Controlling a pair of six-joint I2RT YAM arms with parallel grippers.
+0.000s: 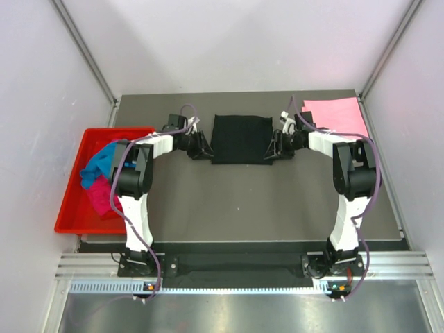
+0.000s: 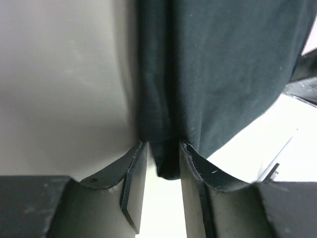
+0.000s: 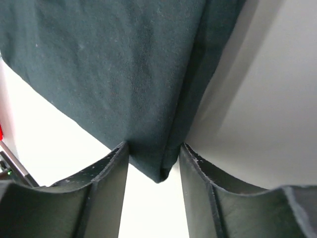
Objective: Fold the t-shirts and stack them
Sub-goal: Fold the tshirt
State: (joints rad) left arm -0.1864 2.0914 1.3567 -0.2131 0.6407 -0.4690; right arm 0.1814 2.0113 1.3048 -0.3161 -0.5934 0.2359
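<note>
The black t-shirt (image 1: 241, 139) lies folded into a rectangle at the middle back of the mat. My left gripper (image 1: 203, 149) is at its near-left corner and my right gripper (image 1: 275, 148) at its near-right corner. In the left wrist view the left gripper (image 2: 162, 146) is open, a corner of the black cloth (image 2: 223, 64) sitting loose between its fingers. The right gripper (image 3: 154, 148) is open too, the folded black corner (image 3: 114, 64) lying between its fingers with a gap on each side. The light pink t-shirt (image 1: 336, 114) lies flat at the back right. The turquoise (image 1: 100, 163) and magenta (image 1: 103, 194) t-shirts lie crumpled in the tray.
A red plastic tray (image 1: 69, 201) sits over the mat's left edge. The dark grey mat (image 1: 243, 201) stretches bare between the arms' bases and the black shirt. White walls close in the back and both sides.
</note>
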